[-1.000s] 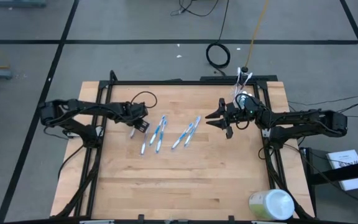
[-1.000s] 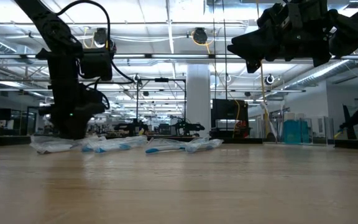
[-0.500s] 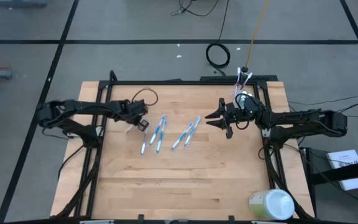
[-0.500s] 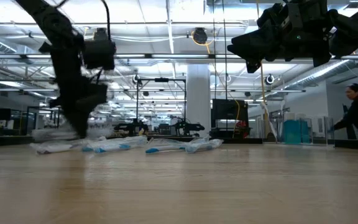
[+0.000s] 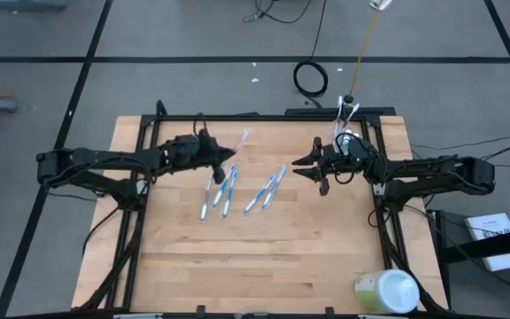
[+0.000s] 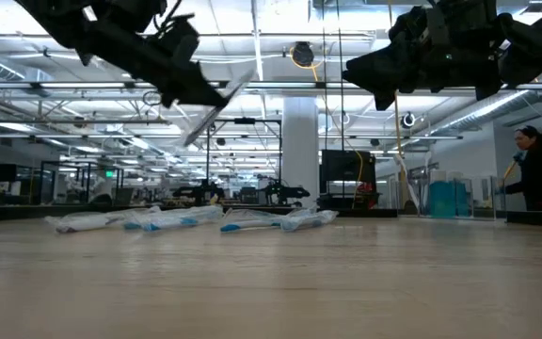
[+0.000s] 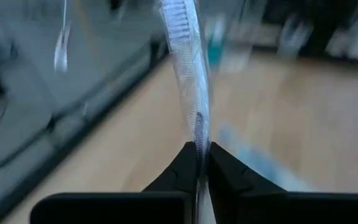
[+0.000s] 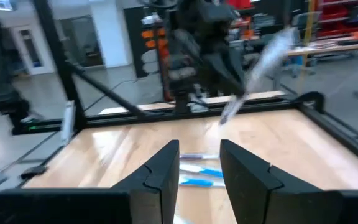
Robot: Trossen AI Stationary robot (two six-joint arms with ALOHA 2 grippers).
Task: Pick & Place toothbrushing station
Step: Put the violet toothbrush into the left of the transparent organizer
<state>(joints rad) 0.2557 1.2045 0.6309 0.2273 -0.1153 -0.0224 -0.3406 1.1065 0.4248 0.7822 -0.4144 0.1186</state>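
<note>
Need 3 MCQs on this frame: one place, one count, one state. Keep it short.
1. The left gripper is:
A. resting on the table
B. lifted above the table
C. off the table's edge

2. Arms over the table:
A. one
B. two
C. three

3. The left gripper's fingers are:
A. wide open
B. shut on nothing
C. shut on a wrapped toothbrush

Answers:
1 B, low view shows it high above the wood.
2 B, the right gripper hovers opposite.
3 C, the wrapped toothbrush sticks out between its closed fingers.
</note>
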